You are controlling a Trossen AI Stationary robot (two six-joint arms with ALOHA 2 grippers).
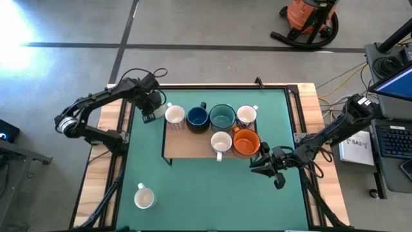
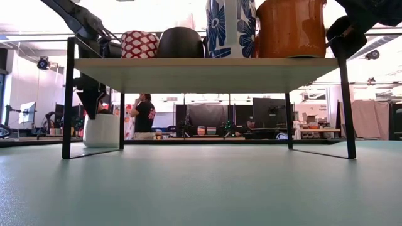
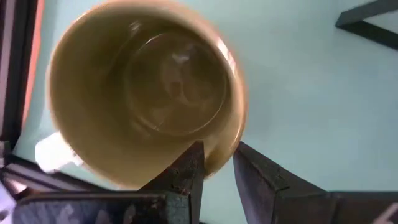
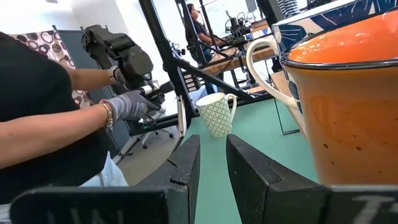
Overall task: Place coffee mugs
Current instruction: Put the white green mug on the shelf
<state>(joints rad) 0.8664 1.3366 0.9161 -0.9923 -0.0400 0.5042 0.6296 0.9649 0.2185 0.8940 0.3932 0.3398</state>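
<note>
While your left claw (image 3: 214, 165) is about to grip the olive mug (image 3: 146, 93) by its rim, your right claw (image 4: 211, 158) stands released beside the orange mug (image 4: 348, 99).

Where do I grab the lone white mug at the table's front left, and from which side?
By the rim, from straight above. The white mug stands upright, mouth up, nothing near it: put one finger inside the wall, one outside, away from its handle, which seems to face the shelf. The right gripper is open and free; the left gripper is about to pinch another mug.
</note>
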